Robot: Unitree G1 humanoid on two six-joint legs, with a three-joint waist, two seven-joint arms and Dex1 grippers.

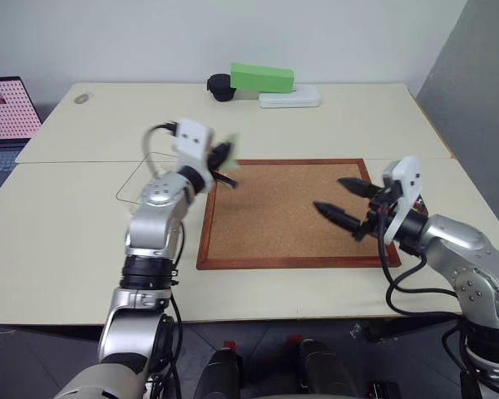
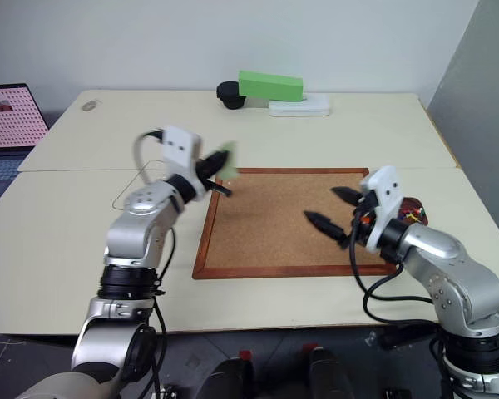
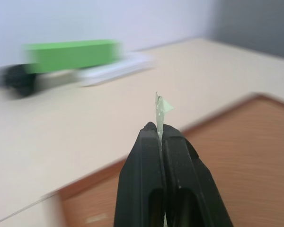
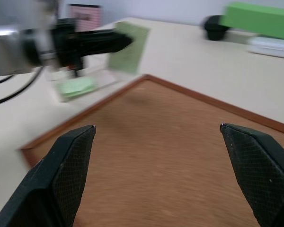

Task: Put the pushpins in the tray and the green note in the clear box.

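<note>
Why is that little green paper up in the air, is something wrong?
Nothing looks wrong. The left gripper is shut on the green note, carrying it above the cork board. The right gripper hangs open over the board.

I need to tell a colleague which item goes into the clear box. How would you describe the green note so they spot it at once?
Start at the cork board in the middle of the table; above its far left corner, the left gripper is shut on the green note, a pale, thin square slip. Another green thing, a bright thick block, sits at the table's far edge.
</note>
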